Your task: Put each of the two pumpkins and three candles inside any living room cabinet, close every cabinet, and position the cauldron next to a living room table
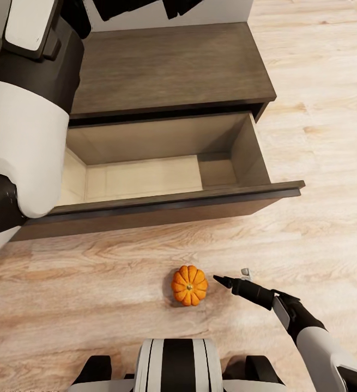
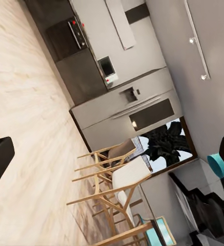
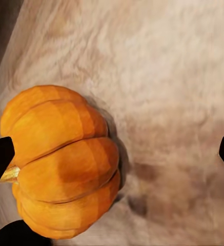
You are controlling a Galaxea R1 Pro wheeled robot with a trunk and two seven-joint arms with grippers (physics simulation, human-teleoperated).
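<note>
While spread wide, right gripper [image 1: 234, 277] sits just beside pumpkin [image 1: 189, 285] on floor [image 1: 91, 294]; nothing held.

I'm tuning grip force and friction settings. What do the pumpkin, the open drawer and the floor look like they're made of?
The pumpkin looks like smooth, matte orange rind in faceted ribs, probably firm.
The cabinet appears to be dark brown wood with faint grain; its drawer is lined in plain pale beige panel.
The floor looks like light wood planks, with visible grain and seams.
</note>
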